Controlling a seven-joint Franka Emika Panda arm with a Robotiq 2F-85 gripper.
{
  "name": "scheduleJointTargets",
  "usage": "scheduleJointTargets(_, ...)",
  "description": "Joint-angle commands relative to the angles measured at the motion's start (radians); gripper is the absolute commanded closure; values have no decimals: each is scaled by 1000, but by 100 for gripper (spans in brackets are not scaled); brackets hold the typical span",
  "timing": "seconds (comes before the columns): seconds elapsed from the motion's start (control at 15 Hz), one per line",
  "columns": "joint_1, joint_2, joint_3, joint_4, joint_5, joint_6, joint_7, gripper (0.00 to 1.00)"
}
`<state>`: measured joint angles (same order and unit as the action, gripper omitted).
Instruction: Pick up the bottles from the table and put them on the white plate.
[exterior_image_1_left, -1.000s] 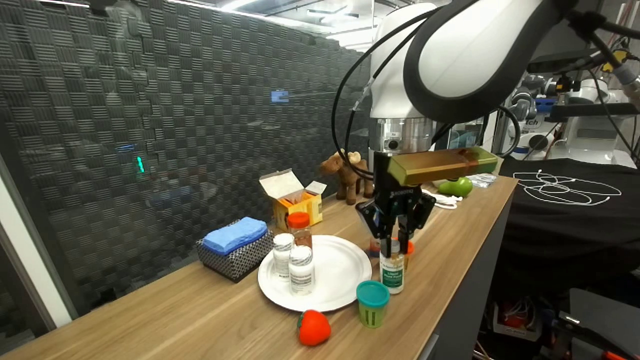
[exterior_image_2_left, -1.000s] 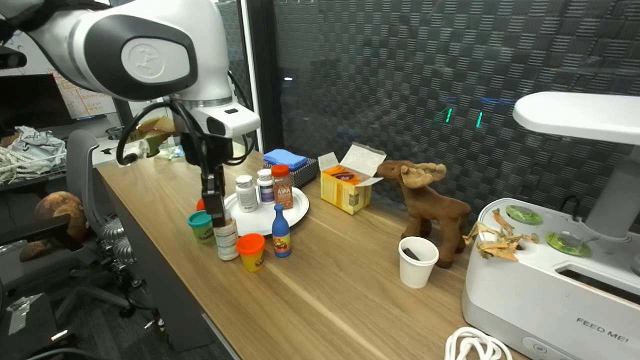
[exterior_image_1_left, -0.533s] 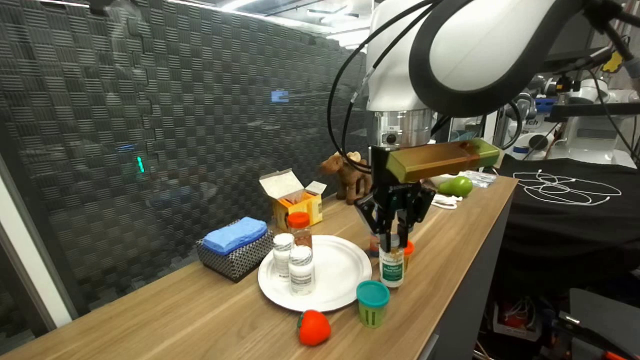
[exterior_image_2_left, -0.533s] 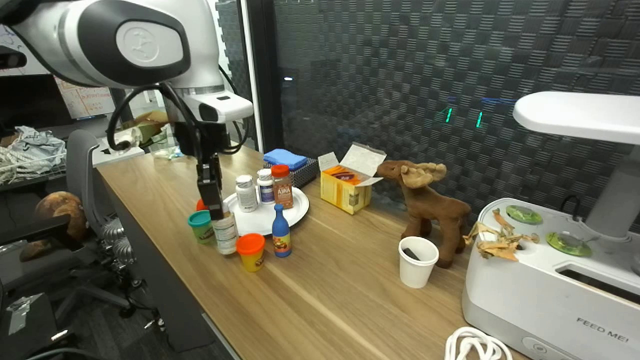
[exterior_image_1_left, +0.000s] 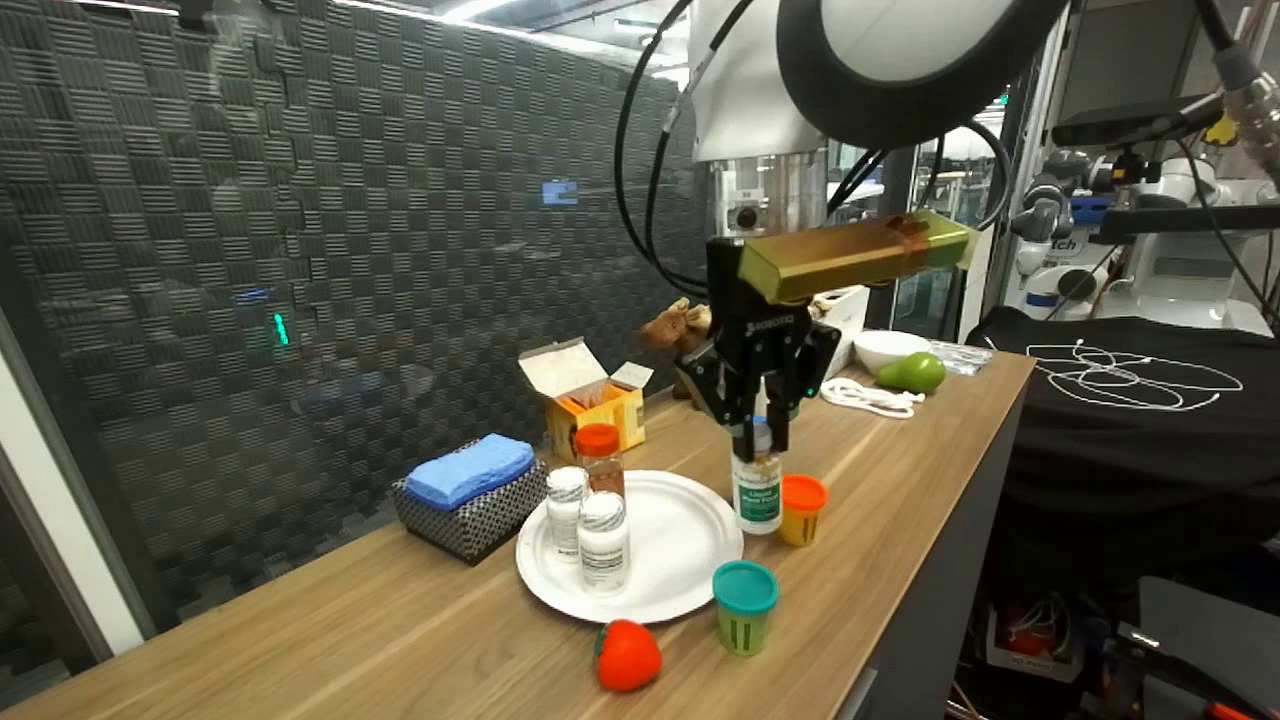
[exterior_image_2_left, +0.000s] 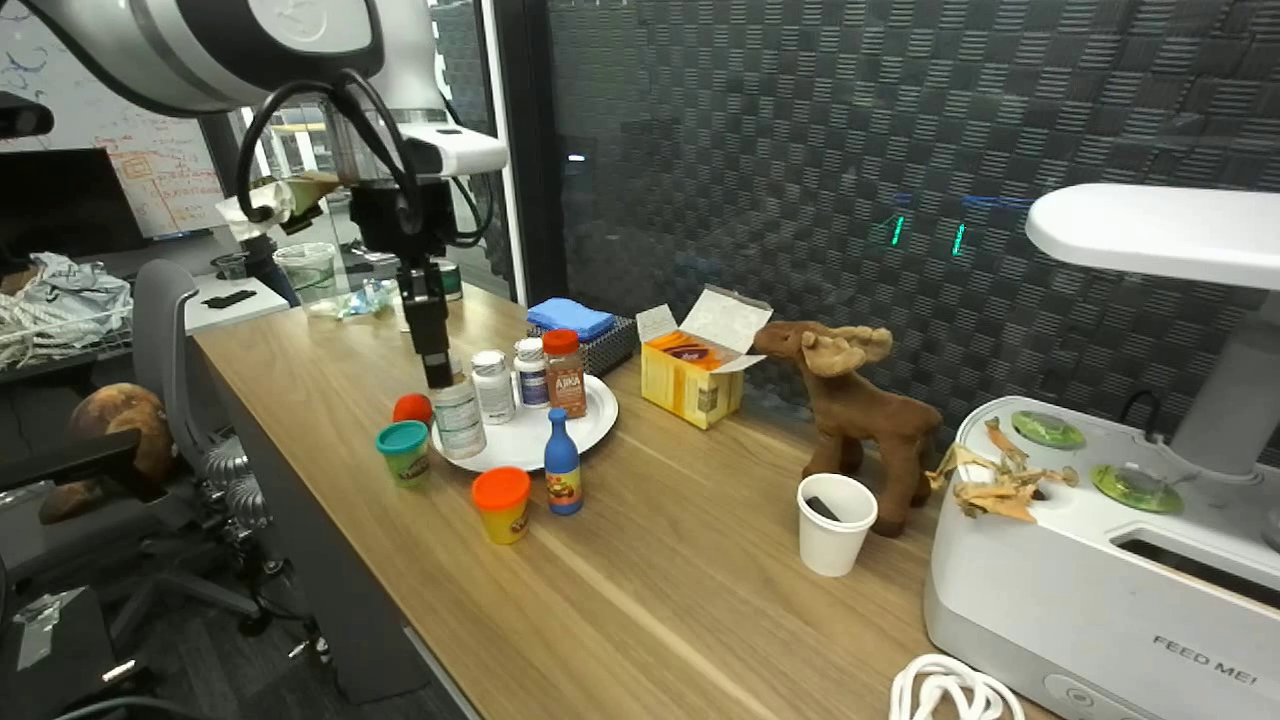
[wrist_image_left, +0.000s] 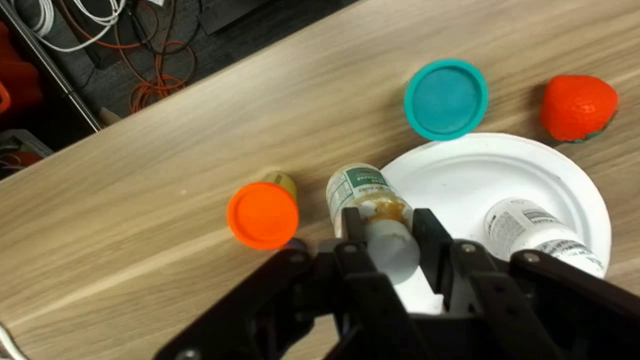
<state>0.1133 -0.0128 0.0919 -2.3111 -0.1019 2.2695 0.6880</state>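
My gripper (wrist_image_left: 387, 225) is shut on a white-capped bottle with a green label (exterior_image_1_left: 757, 497), its fingers on the cap and neck. The bottle hangs raised above the table near the rim of the white plate (exterior_image_1_left: 680, 560); it also shows in an exterior view (exterior_image_2_left: 460, 425) and, tilted, in the wrist view (wrist_image_left: 357, 182). On the plate stand two white bottles (exterior_image_2_left: 493, 390) (exterior_image_2_left: 532, 375) and a red-capped spice bottle (exterior_image_2_left: 566, 385). A small blue bottle (exterior_image_2_left: 562, 470) stands on the table by the plate; it is mostly hidden in the wrist view.
A teal-lidded tub (exterior_image_1_left: 744, 605), an orange-lidded tub (exterior_image_2_left: 502, 510) and a red strawberry (exterior_image_1_left: 627, 655) stand near the plate. A box with a blue cloth (exterior_image_1_left: 470, 490), a yellow box (exterior_image_2_left: 692, 385), a plush moose (exterior_image_2_left: 860, 430) and a white cup (exterior_image_2_left: 835, 535) are farther off.
My gripper has lifted the green-labelled bottle off the table and carried it towards the plate, away from beside the orange-lidded tub. The other objects have not moved.
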Motion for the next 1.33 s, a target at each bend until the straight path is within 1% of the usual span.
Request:
scheduleJointTargets(0.0, -15, 64, -6, 93, 3, 27, -50, 92)
scheduleJointTargets(0.13, -20, 96, -15, 127, 23, 50, -81, 92)
scheduleJointTargets(0.4, -29, 163, -38, 168, 41, 134, -85, 92)
scheduleJointTargets(0.6, -32, 213, -54, 194, 85, 173, -90, 92)
scheduleJointTargets(0.93, -25, 275, -65, 237, 151, 200, -90, 92)
scheduleJointTargets(1.27, -15, 318, -72, 275, 154, 210, -80, 92)
